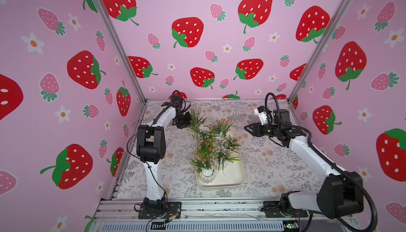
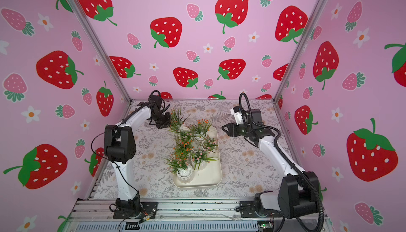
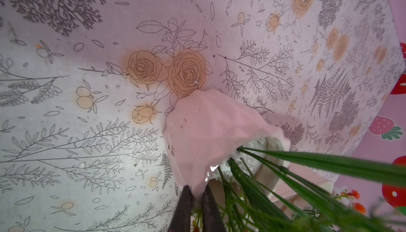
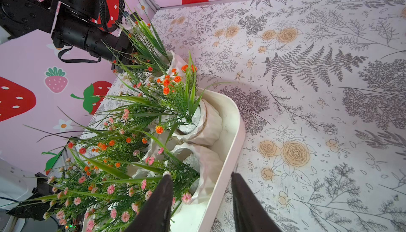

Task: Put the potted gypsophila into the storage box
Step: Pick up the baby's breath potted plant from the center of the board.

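My left jaws are closed tight on the rim of one potted gypsophila (image 3: 208, 132). In both top views its ribbed white pot (image 1: 203, 129) sits at the far left corner of the storage box (image 1: 232, 184), with its green sprigs fanning out to the right of my fingers. From my left wrist the pot looks tilted above the flowered table (image 3: 87, 88). I cannot tell whether its base touches the table or the box's rim.

The other pots (image 2: 198, 154) stand crowded inside the storage box, filling its far and middle parts. One with white pebbles (image 1: 207, 174) stands at the near left. The near right of the box floor (image 2: 208, 176) is bare.

My right jaws stand partly open with nothing between them. They hang over the table just right of the box's far right side. From that wrist, one finger (image 4: 158, 204) shows in front of pink blossoms and the other over the table.
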